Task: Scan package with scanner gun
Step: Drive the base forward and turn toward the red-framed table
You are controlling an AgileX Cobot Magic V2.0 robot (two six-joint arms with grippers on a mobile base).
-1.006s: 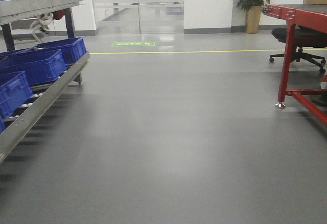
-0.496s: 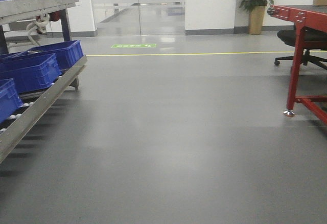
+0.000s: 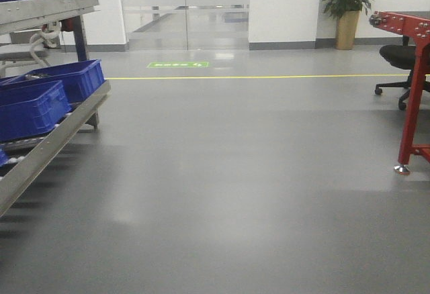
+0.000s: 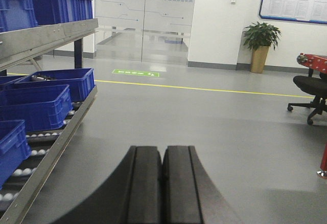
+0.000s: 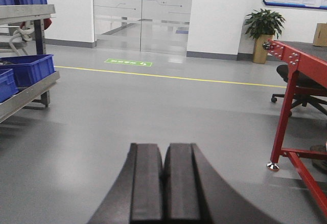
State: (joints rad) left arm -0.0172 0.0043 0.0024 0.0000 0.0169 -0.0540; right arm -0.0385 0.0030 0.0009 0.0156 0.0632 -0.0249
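No package and no scanner gun show in any view. My left gripper [image 4: 163, 150] is shut and empty, its black fingers pressed together, pointing out over the grey floor. My right gripper [image 5: 164, 147] is also shut and empty, held the same way over the floor. Neither gripper shows in the front view.
A metal roller rack [image 3: 47, 143] with blue bins [image 3: 30, 106] stands on the left, also in the left wrist view [image 4: 48, 98]. A red-framed table [image 3: 413, 59] [image 5: 296, 81] and a black office chair [image 3: 403, 59] are on the right. A potted plant [image 3: 347, 5] and glass doors [image 3: 185, 9] lie ahead.
The front view has shifted: the rack and bins slid left and partly out of frame, the red table moved right. The base is moving over the floor.
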